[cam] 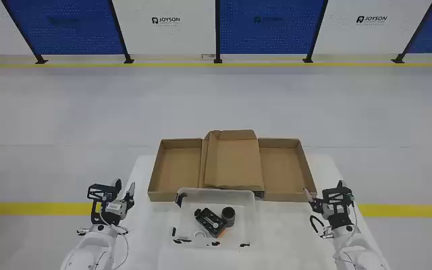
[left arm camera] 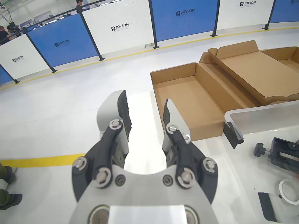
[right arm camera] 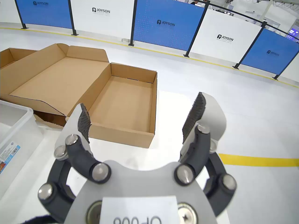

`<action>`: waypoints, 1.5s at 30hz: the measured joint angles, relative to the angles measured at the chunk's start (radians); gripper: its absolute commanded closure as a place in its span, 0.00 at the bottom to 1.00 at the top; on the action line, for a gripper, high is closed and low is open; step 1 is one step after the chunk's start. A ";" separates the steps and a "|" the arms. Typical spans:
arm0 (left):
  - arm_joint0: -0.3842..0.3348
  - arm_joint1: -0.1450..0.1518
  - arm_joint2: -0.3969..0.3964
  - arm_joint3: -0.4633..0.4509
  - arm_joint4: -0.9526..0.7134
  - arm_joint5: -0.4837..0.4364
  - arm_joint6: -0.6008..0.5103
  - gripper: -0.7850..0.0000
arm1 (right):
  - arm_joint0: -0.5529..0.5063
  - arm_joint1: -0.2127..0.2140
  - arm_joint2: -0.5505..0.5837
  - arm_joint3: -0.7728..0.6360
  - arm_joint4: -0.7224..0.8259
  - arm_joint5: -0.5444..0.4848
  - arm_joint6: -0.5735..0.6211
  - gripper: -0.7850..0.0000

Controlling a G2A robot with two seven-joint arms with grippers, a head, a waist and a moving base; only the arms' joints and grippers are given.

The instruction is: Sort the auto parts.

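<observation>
Starting the sort.
Jaws apart and empty on left gripper point(left arm camera: 144, 108) and right gripper point(right arm camera: 142, 113); next probably means reaching into the front-edge bin point(cam: 223, 191).

Auto parts point(cam: 209, 220) in clear bin point(cam: 216, 192)

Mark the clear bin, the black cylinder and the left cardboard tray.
clear bin point(cam: 216, 191): top view, far rim.
black cylinder point(cam: 229, 215): top view, its upper end.
left cardboard tray point(cam: 177, 169): top view, bare floor.
</observation>
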 measured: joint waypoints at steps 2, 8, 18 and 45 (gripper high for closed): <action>0.000 0.000 -0.001 -0.002 0.002 0.001 0.001 0.00 | 0.000 0.000 0.000 0.000 0.000 0.000 0.000 0.00; 0.026 0.005 -0.006 -0.151 0.095 -0.052 -0.021 0.00 | 0.000 0.000 0.000 0.000 0.000 0.000 0.000 0.00; -0.121 0.009 0.116 -0.239 -0.196 -0.355 -0.533 0.00 | 0.000 0.000 0.000 0.000 0.000 0.000 0.000 0.00; -0.405 -0.019 0.470 0.063 -0.321 -0.286 -0.813 0.20 | 0.000 0.000 0.000 0.000 0.000 0.000 0.000 0.00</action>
